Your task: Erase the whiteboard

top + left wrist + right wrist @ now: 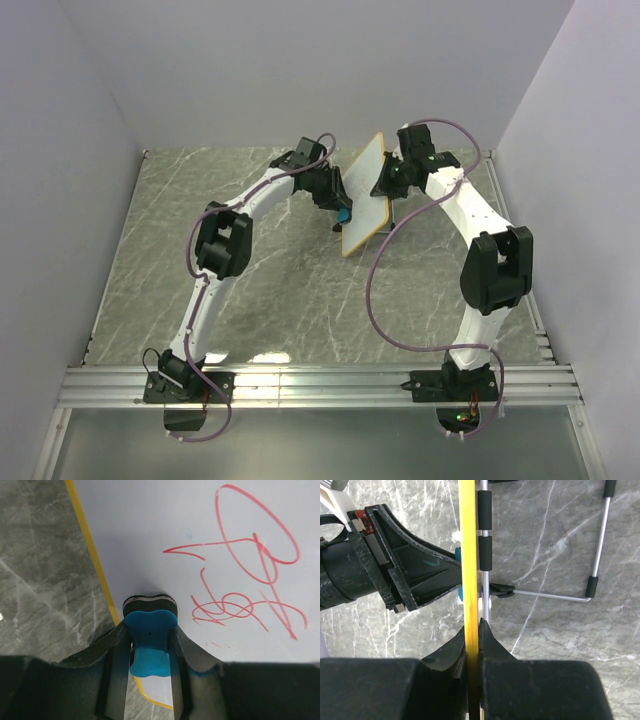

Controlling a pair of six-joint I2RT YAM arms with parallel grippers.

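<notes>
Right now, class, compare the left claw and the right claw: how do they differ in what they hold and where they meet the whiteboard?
The left claw holds a blue eraser; the right claw holds the whiteboard itself. The left claw faces the board's scribbled side; the right claw pinches its yellow edge. Both are shut on something.

Grey marbled table (270,290) beneath the tilted whiteboard (365,205).
</notes>
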